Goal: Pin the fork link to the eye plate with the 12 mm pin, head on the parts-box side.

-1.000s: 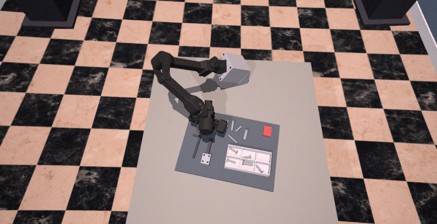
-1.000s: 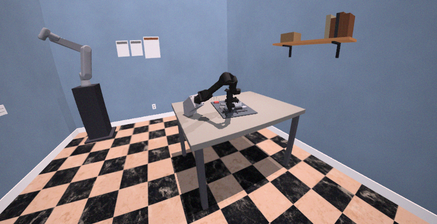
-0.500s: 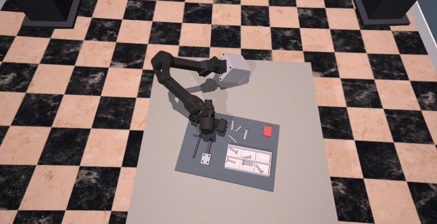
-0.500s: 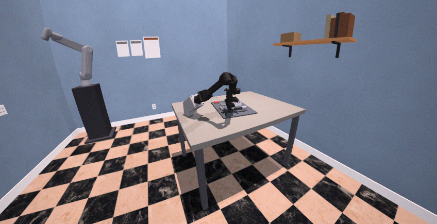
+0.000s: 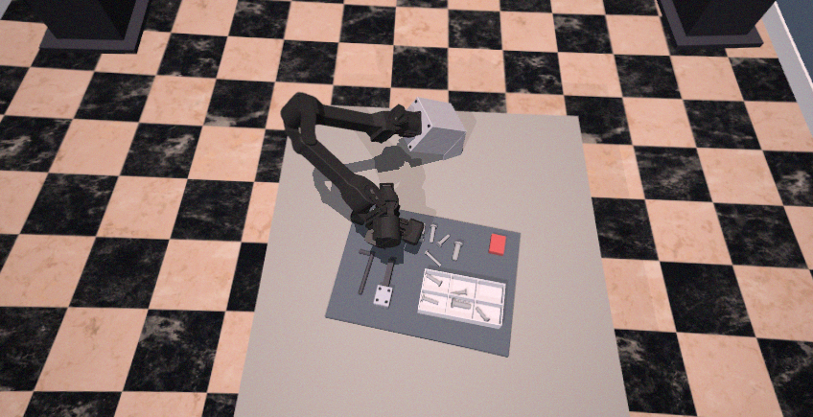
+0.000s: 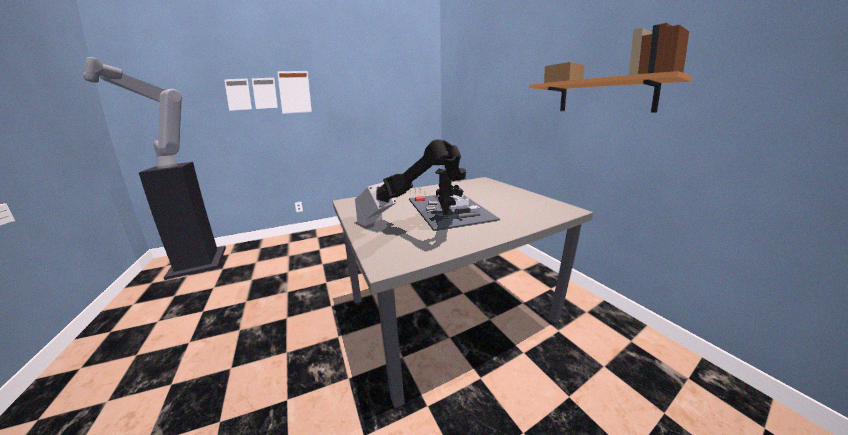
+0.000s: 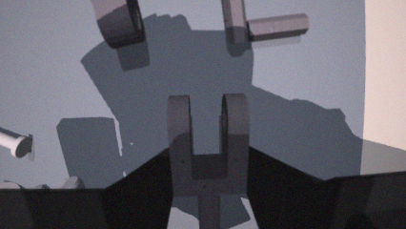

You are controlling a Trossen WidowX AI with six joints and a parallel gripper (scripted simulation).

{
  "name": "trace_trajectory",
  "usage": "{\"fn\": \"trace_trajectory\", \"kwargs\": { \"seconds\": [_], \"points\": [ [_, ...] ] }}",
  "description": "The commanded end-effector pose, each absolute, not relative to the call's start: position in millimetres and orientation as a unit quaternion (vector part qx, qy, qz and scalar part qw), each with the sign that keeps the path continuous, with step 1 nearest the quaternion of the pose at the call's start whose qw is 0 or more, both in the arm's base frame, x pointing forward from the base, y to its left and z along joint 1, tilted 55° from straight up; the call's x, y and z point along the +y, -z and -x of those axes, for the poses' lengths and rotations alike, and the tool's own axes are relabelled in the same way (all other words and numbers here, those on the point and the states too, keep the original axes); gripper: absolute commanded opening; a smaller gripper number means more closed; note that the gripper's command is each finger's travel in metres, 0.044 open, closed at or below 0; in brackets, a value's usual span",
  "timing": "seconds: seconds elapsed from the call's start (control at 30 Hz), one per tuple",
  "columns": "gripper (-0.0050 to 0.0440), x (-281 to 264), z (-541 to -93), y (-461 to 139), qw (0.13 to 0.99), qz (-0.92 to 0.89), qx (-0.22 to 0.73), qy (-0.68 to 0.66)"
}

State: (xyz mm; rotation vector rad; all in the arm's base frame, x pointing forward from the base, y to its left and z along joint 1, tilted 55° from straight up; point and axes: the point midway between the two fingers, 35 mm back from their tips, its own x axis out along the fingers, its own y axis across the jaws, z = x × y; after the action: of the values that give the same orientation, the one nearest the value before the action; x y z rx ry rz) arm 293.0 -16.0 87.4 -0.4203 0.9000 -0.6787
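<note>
Your gripper (image 7: 208, 191) is clamped on the fork link (image 7: 208, 138); in the wrist view its two cheeks stand up between the dark fingers, with an open slot between them, above the mat (image 5: 353, 298).

- Fork link: held over the mat's corner nearest the arm's base, hidden under the gripper (image 5: 393, 230) in the top view.
- Eye plate (image 5: 383, 295): light block on the mat's near edge, a dark rod (image 5: 388, 270) running from it toward the gripper; a second dark rod (image 5: 365, 270) lies just beside it.
- Loose pins (image 5: 443, 244): several scattered on the mat just beside the gripper, between it and the red block (image 5: 497, 243). You cannot tell which is the 12 mm one.
- Parts box (image 5: 462, 297): white, six compartments, some holding pins, well apart from the gripper.
- Wrist view, beyond the cheeks: two grey pieces, one (image 7: 116, 21) rounded, one (image 7: 276, 26) a bar; a pin head (image 7: 19, 144) at the left edge.
- Grey base box (image 5: 436, 127): at the middle of the table's (image 5: 542, 184) far edge.
</note>
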Motion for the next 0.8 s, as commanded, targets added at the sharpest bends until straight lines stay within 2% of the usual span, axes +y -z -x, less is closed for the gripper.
{"fn": "trace_trajectory", "kwargs": {
  "seconds": [0.0, 0.77],
  "points": [
    [-0.005, -9.5, -295.3, -98.3, 0.834, 0.188, 0.411, 0.318],
    [-0.005, -1.4, -290.1, -104.4, 0.834, 0.188, 0.411, 0.317]
  ]
}}
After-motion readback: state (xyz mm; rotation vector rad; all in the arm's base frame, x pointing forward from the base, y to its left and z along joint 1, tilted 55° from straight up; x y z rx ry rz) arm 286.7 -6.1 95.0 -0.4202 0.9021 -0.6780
